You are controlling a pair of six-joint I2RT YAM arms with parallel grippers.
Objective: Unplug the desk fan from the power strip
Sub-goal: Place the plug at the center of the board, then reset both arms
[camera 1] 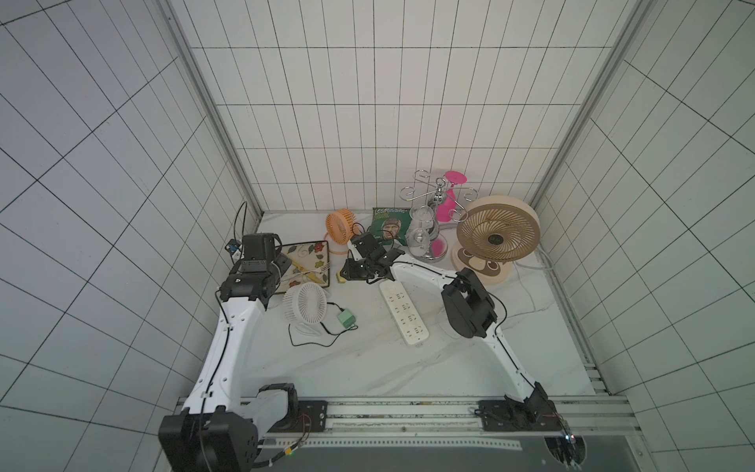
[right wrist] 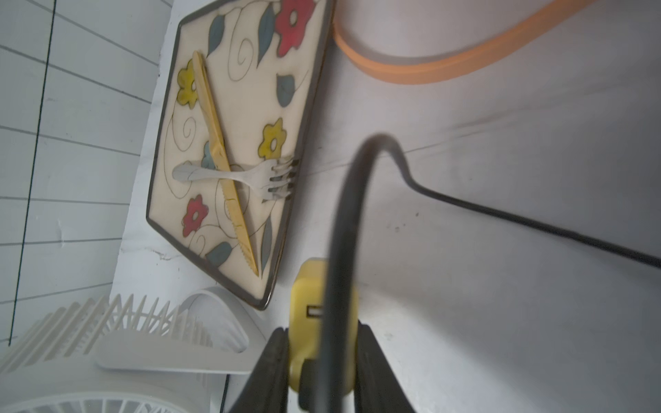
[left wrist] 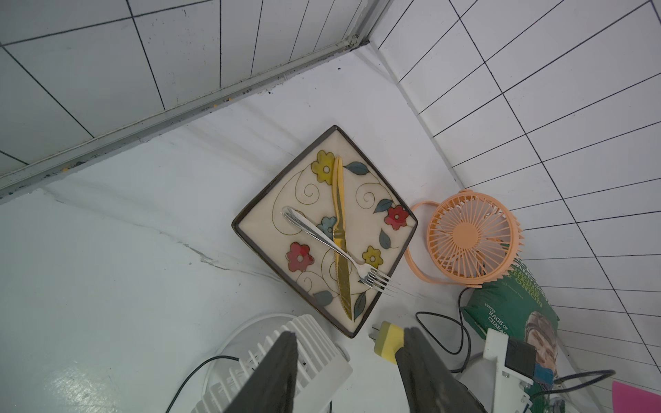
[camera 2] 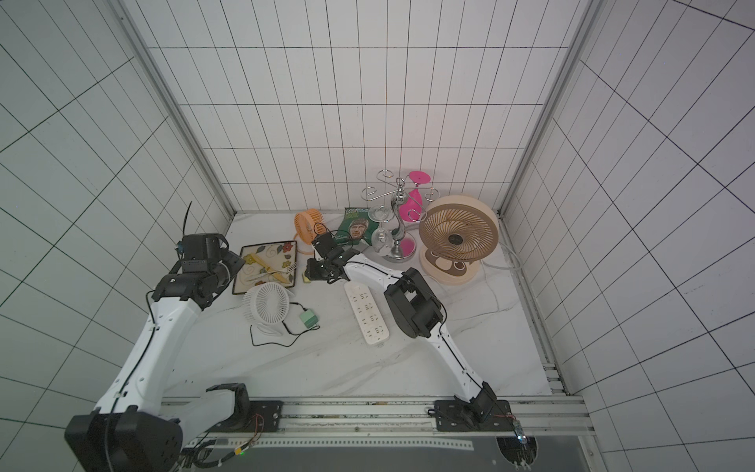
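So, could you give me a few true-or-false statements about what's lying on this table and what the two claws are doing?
1. No plug sits in the visible sockets of the power strip: true.
2. A fork and a yellow knife lie on the flowered plate: true.
3. The left claw grips the white fan: false; it is open and holds nothing.
4. The right claw has the yellow plug between its fingers: true.
5. The orange fan sits on the power strip: false; it stands well apart, farther back.
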